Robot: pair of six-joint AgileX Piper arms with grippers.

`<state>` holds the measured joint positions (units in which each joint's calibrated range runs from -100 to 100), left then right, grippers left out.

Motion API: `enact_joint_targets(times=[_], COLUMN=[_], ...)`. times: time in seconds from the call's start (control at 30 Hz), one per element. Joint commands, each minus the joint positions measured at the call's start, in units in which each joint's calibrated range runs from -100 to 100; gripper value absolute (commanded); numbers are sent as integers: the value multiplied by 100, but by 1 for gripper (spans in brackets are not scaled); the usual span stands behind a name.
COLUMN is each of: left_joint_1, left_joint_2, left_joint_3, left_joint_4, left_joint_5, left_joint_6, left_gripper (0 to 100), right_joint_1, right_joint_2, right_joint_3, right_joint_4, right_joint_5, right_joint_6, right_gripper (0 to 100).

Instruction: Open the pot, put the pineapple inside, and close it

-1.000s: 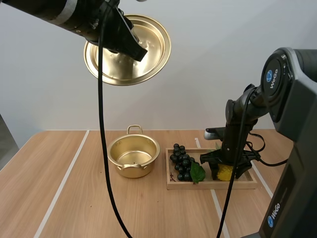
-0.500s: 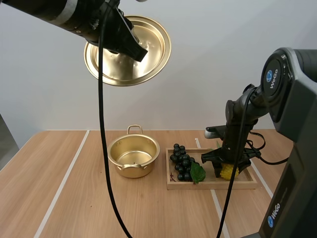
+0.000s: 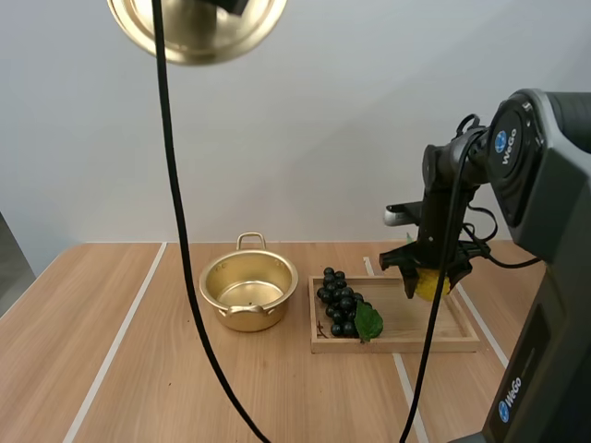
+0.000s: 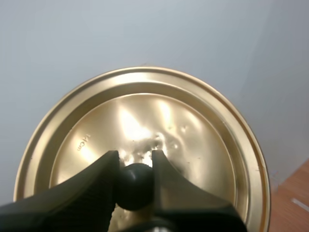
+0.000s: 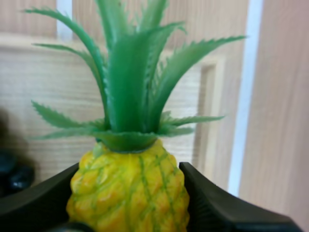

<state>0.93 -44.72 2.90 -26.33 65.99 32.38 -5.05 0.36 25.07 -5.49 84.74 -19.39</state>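
So the small yellow plastic pineapple [image 3: 431,284] with the spiky green crown is up in the air, clamped on both sides of its body by the right gripper [image 3: 427,286]. It hangs over the right end of the shallow light-wood tray [image 3: 434,338], not touching it. In the right wrist view the two black fingers [image 5: 38,203] squeeze the fruit [image 5: 128,193] from each side.

At the tray's left end there's a bunch of dark grapes [image 3: 338,301] with a green leaf. Just left of the tray sits the shiny gold metal pot [image 3: 247,291] with loop handles, open, on the wooden table [image 3: 111,369] with white stripes.

The round gold lid [image 3: 199,28] is way up high. The left gripper [image 4: 135,166] is pinching its black ball knob [image 4: 135,186], and the lid [image 4: 140,130] has a tiny stamp I can't read for sure.

The right arm's housing says "WeGo" [image 3: 505,148].
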Motion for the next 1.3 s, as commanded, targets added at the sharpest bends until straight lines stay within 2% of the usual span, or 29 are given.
enact_joint_targets(times=[0.0, 0.3, 0.6, 0.73, 0.9, 1.1, 1.27], left_joint_1=[17, 17, 17, 17, 17, 17, 17], left_joint_2=[-67, -67, -67, -82, -82, -82, -116], left_joint_3=[-569, -1406, -1618, -1618, -1618, -1618, -1618], left_joint_4=[2, 559, 592, 602, 602, 595, 642], left_joint_5=[-586, -1110, -1091, -1091, -1091, -1032, -877], left_joint_6=[-72, -51, -51, -51, -51, -51, -51], left_gripper=[0, 0, 0, 0, 0, 0, 0], right_joint_1=[-21, 114, 648, 867, 1252, 1810, 1990], right_joint_2=[-91, -418, -1072, -1293, -1307, -979, -427], right_joint_3=[-357, -1601, -3301, -4005, -4226, -4209, -4209], right_joint_4=[26, 1030, 1180, 1666, 2274, 2273, 2273], right_joint_5=[381, 1103, 1526, 1526, 1526, 1526, 1526], right_joint_6=[-119, -971, -1012, -1012, -1115, -1199, -1232], right_gripper=[0, 0, 0, 0, 0, 0, 0])
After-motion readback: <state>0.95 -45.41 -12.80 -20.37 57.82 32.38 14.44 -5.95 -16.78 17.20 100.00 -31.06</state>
